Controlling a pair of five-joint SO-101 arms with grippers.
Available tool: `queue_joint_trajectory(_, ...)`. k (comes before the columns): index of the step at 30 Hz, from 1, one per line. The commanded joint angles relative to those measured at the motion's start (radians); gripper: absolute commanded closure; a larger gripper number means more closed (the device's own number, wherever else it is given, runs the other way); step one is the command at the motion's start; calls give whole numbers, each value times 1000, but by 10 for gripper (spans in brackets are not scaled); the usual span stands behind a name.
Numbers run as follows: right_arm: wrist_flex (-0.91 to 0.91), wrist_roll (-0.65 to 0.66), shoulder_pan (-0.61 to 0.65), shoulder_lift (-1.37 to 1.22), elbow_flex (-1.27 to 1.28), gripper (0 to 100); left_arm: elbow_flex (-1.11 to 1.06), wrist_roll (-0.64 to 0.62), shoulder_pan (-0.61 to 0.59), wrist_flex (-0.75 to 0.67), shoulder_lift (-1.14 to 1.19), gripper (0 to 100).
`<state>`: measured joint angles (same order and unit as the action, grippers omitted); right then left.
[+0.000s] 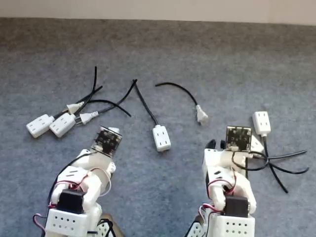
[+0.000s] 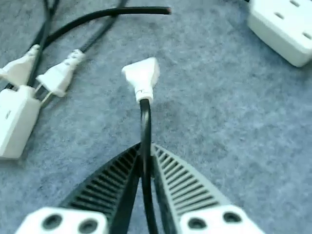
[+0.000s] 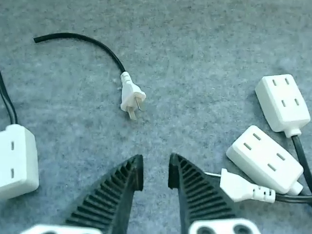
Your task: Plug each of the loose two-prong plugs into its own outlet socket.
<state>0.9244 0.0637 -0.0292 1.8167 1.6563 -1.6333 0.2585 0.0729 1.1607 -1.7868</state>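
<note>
left claw (image 2: 145, 150) grips cord (image 2: 145, 119); grey carpet (image 1: 207, 54) meets pale wall (image 1: 148, 9).

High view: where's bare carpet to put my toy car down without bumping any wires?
Bare: the carpet strip between the back wall and the cord ends, and the patch bordered by the left arm, right arm and middle outlet block. Crowded: the left outlet blocks with plugs, and the tangled cords far right. The left claw grips a plug cord.
</note>
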Motion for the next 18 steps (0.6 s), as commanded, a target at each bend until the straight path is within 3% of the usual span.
queue_joint_trajectory(1, -35, 9, -5, 8, 114, 844, 18, 15, 96, 37, -2, 841)
queue_joint_trajectory(4, -35, 9, -2, 8, 114, 836, 19, 17, 102, 31, -2, 774)
queue_joint_trajectory(12, -33, 66, 36, 8, 122, 836, 174, 15, 102, 29, -2, 769)
queue_joint_trajectory(15, -31, 66, 38, 8, 122, 836, 191, 5, 90, -29, 8, 769)
queue_joint_trajectory(18, -31, 66, 38, 8, 124, 836, 122, -86, 35, -121, 10, 769)
